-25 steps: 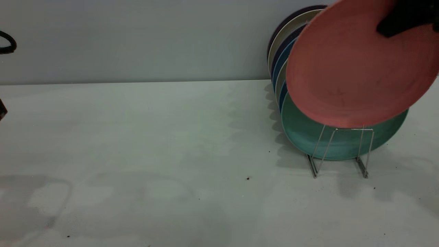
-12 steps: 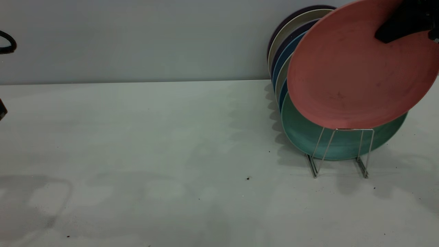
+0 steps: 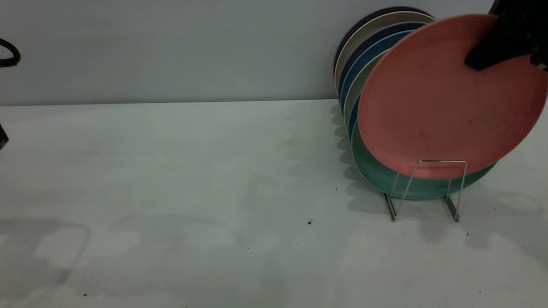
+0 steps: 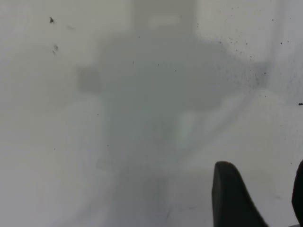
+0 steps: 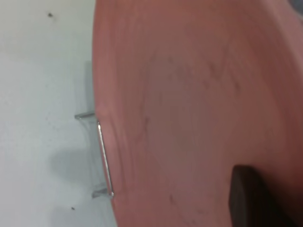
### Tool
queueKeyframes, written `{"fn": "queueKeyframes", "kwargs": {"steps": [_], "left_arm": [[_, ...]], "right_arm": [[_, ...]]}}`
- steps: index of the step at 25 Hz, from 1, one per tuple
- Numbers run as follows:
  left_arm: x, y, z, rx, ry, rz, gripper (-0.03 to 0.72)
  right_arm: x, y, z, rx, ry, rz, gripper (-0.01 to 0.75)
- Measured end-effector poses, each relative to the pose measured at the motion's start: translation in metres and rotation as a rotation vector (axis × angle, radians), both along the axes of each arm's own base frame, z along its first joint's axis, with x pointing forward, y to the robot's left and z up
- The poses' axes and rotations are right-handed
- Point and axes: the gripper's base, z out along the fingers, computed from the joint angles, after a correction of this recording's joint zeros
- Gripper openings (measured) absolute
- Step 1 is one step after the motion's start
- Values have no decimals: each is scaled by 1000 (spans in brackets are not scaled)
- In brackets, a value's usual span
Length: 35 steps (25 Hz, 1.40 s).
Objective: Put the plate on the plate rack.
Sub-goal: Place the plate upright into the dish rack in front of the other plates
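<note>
The salmon-pink plate [image 3: 441,98] hangs tilted at the right of the table. My right gripper [image 3: 492,53] is shut on its upper right rim, and one black finger [image 5: 244,196] lies on the plate's face [image 5: 189,94]. The plate's lower edge sits behind the top of the front loop of the silver wire plate rack [image 3: 460,188], in front of a mint-green plate [image 3: 372,169]. In the right wrist view the rack's front loop [image 5: 105,158] stands close by the plate's edge. My left gripper [image 4: 265,198] hovers open over bare table, off to the left.
Behind the mint-green plate, several more plates [image 3: 364,47] in blue, cream and dark tones stand upright in the rack, near the back wall. A black cable [image 3: 10,53] shows at the far left edge. The grey table [image 3: 192,171] stretches left of the rack.
The right gripper has lowered the pink plate and turned it more upright. Its lower edge, which was above the front loop, now sits behind it and covers more of the mint-green plate.
</note>
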Motion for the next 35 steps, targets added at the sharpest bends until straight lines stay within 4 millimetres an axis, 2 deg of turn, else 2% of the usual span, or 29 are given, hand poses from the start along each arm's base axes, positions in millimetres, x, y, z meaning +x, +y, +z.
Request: {"fn": "queueKeyframes", "kwargs": {"steps": [10,22,25,27,30,35], "left_arm": [[0,0,0,2,-1,-2,360],[0,0,0,2,-1,-2,360],[0,0,0,2,-1,-2,360],[0,0,0,3,-1,-2,360],[0,0,0,3,-1,-2,360],[0,0,0,3,-1,-2,360]], "right_arm": [[4,-1,-10,-4,17,-9,112],[3,0,-11,7,33,-15,133],[3,0,-11,16,44,-22,165],[2,1,-12,28,56,-33,225],[1,1,-12,41,79,-36,268],[-2,3,-13,68,122,-45,280]]}}
